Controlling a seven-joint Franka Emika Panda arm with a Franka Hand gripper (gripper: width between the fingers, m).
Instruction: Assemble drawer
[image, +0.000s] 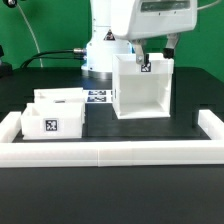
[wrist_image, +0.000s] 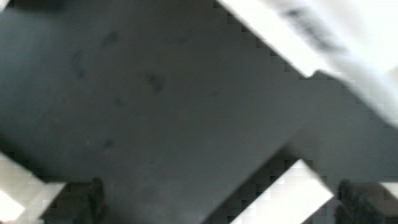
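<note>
1: Three drawer parts show on the bench (image: 120, 128). Where do we log each?

2: We log the housing (image: 140, 95) upright toward the exterior view's right, with its open side facing the camera. The front tray (image: 52, 122) sits toward the exterior view's left and carries a square tag on its near face. The rear tray (image: 60, 98) stands just behind it; we cannot tell whether the two touch. Both trays are well apart from the housing.

1: What lies between and around them?

2: We see the marker board (image: 98, 97) flat on the bench between the trays and the housing. The border wall (image: 110, 152) runs along the near side and turns up both ends.

1: State of the end effector (image: 153, 55)?

2: We find it at the housing's top rim. The wrist view is blurred, but there the end effector (wrist_image: 222, 205) reads as released: its two dark fingers (wrist_image: 80, 205) stand wide apart, with dark surface and a white strip between them. We cannot tell whether either finger touches the housing.
</note>
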